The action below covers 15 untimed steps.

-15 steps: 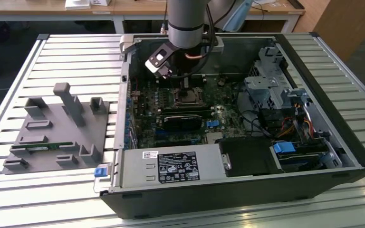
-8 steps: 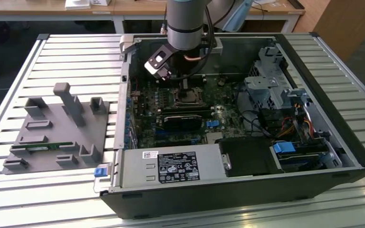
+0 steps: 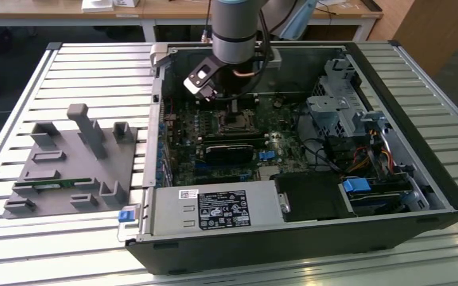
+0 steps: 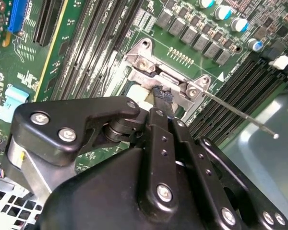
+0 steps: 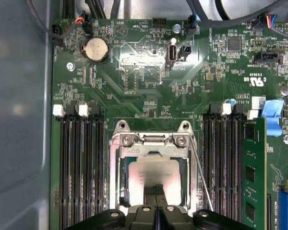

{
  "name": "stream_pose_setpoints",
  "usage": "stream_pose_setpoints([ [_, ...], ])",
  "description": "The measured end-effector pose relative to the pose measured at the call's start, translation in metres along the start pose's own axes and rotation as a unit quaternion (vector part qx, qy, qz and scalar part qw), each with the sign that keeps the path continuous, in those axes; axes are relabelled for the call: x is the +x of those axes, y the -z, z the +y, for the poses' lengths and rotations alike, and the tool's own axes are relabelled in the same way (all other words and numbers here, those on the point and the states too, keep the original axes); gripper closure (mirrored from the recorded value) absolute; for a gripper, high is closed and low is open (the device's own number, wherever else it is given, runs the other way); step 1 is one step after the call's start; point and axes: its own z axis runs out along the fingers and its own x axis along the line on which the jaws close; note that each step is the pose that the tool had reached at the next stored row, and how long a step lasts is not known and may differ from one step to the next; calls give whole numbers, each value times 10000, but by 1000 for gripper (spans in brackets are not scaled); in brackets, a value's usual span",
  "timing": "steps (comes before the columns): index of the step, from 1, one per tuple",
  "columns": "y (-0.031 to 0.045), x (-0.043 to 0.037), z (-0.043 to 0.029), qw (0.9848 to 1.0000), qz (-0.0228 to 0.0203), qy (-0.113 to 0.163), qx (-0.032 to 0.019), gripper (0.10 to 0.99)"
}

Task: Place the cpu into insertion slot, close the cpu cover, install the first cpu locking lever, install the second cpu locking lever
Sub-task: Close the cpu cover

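Counted one arm hanging down into one open computer case on the slatted bench, and one grey fixture block lying beside the case toward the bench edge at the exterior view's left. Found one gripper low over the motherboard, its two fingers pressed together tip to tip, with the tips down at the one insertion slot. Could not tell whether they touched it. Saw one cpu seated flat in that slot near the middle of the motherboard, its dull top framed by the window of the one cpu cover, laid down around the chip. Made out one thin locking lever slanting away from a corner of the socket frame, free end up in the air. Could not pick out a second lever against the frame. Got from the first wrist view the chip's top, one round coin cell, one green memory module and two banks of black memory slots, one on either side of the socket. Got from the second wrist view the fingers side-on and the lever's far end. Got from the exterior view the whole case and one power supply box at its near edge.
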Motion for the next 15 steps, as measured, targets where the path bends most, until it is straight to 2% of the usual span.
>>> stream_pose_setpoints([
  [5, -10, 10, 66, 10000, 0, 0, 1, 980],
  [7, -9, 11, 70, 10000, 4, 0, -1, 980],
  [10, 41, 11, 68, 10000, 4, 0, -1, 980],
  [12, 52, 10, 34, 10000, 5, 1, -5, 980],
  [15, 56, 8, -75, 10000, 4, 1, -12, 980],
])
